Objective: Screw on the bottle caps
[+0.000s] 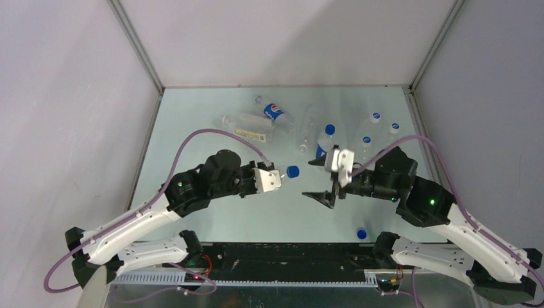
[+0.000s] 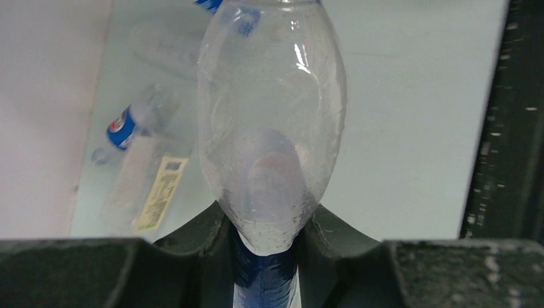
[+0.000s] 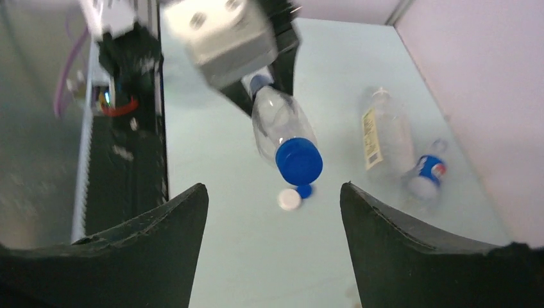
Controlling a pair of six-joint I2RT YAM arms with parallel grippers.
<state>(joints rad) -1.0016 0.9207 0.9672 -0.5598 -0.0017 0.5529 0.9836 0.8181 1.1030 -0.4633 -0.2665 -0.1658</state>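
You are getting one bottle (image 3: 276,119) capped; loose caps (image 3: 289,200) waiting.
Your left fingers (image 2: 186,240) are clamping it; right fingers (image 3: 160,237) gaping apart.

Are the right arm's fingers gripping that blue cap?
No, the right fingers stand wide open, clear of the blue cap on the bottle.

You see a clear bottle (image 3: 276,122) at upper centre of the right wrist view, off the table and tilted, with a blue cap (image 3: 298,160) on its neck. Below it on the table a white cap (image 3: 289,199) lies just beside a small blue one (image 3: 305,190). In the top view, capped upright bottles (image 1: 330,136) stand at upper right. A logo bottle (image 1: 274,112) and a pale-label bottle (image 1: 247,130) lie flat at upper centre. A loose cap (image 1: 361,234) sits lower right.
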